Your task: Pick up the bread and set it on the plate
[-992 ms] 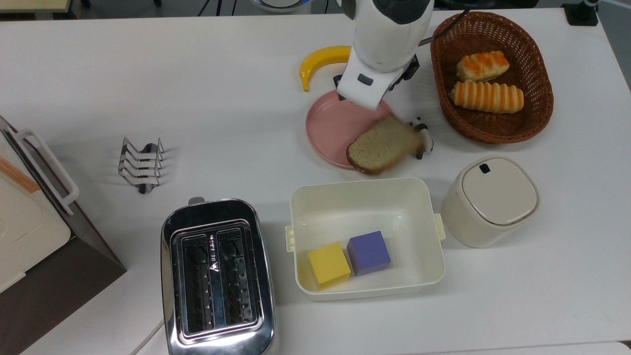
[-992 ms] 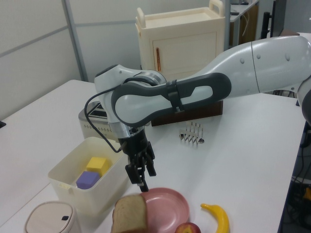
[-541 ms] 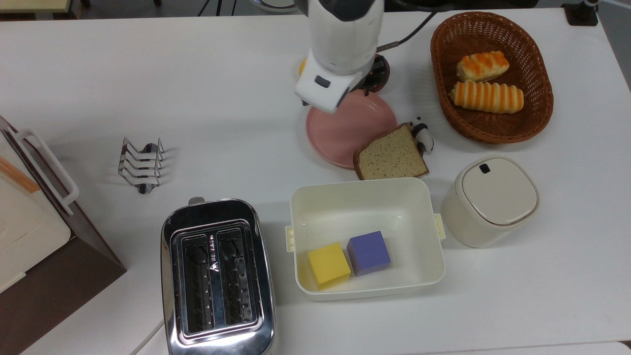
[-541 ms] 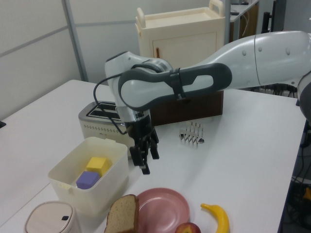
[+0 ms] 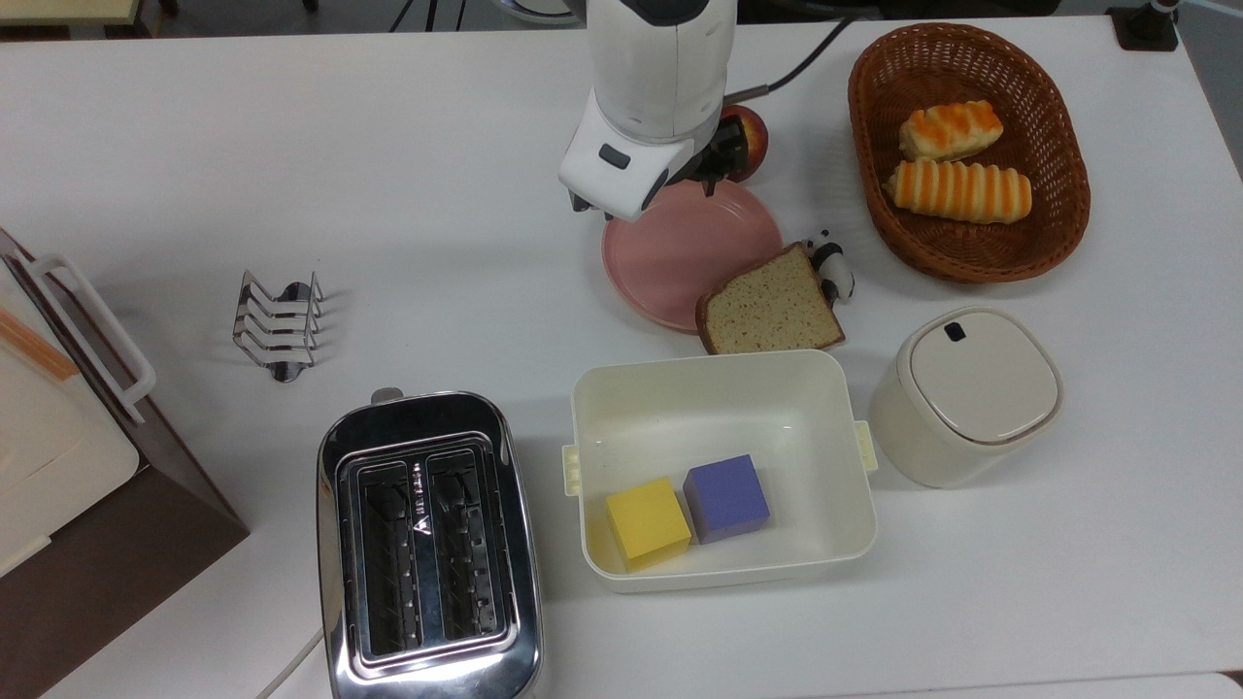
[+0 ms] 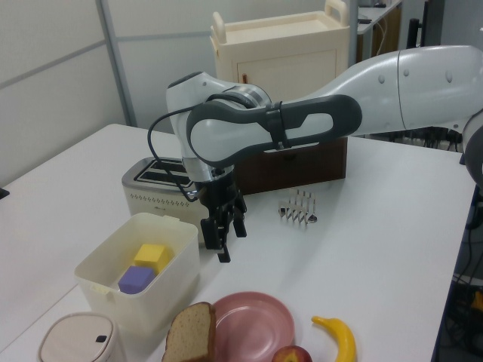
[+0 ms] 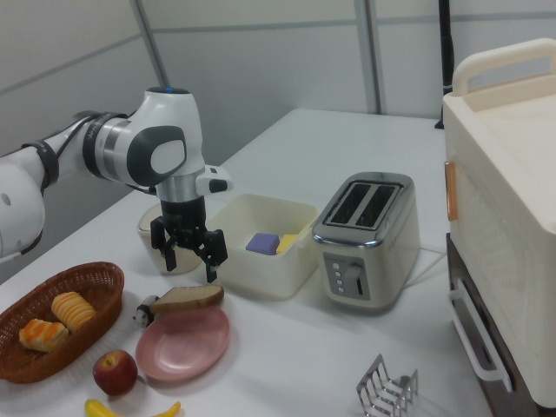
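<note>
Bread [image 5: 771, 304] lies flat with one corner overlapping the near rim of the plate [image 5: 670, 250] and the rest on the white desk [image 5: 388, 175], so most of the slice is off the dish; in the right view it leans on the plate's edge beside a small black-and-white figurine [image 7: 146, 308]. The tool [image 7: 188, 246] hangs above the desk with its fingers spread apart and nothing between them, near the far side of the plate in the top view and well clear of the slice. I judge the placing step only half achieved: the slice touches the plate but does not sit on it. The next move, as I read it, calls for coming down over the slice, closing on its exposed edge or crust (a thin, soft thing lying flat, so a grip from the side raised by the rim looks easiest) and shifting it toward the middle of the plate. The tub [image 5: 723, 466] stands just beside the slice and could get in the way of a low approach. As for writing, the toaster [image 5: 425, 547] bears a small mark between its slots, too fine to read; nothing else carries a legible label.
</note>
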`<state>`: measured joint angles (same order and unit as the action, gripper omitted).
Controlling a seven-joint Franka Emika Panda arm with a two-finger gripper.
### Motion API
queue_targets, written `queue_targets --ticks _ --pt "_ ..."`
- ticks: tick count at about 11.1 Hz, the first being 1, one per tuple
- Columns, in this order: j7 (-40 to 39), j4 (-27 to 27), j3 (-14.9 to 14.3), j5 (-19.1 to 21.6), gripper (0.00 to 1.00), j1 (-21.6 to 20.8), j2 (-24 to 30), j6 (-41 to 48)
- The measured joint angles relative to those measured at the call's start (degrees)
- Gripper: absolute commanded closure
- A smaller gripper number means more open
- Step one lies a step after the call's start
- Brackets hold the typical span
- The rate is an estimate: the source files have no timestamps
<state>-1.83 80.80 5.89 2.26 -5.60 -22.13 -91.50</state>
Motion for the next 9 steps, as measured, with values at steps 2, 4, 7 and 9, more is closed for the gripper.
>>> queue_targets --ticks 2,4,7,9 --pt "5.3 0.5 0.2 1.2 0.0 -0.1 -1.1 -3.0" --pt "11.3 0.7 0.3 2.3 0.0 -0.9 -3.2 -7.1" --pt "19.5 0.8 0.4 2.4 0.0 -3.5 -6.8 -11.3" --pt "22.8 0.9 0.4 2.4 0.0 -5.1 -9.2 -13.6"
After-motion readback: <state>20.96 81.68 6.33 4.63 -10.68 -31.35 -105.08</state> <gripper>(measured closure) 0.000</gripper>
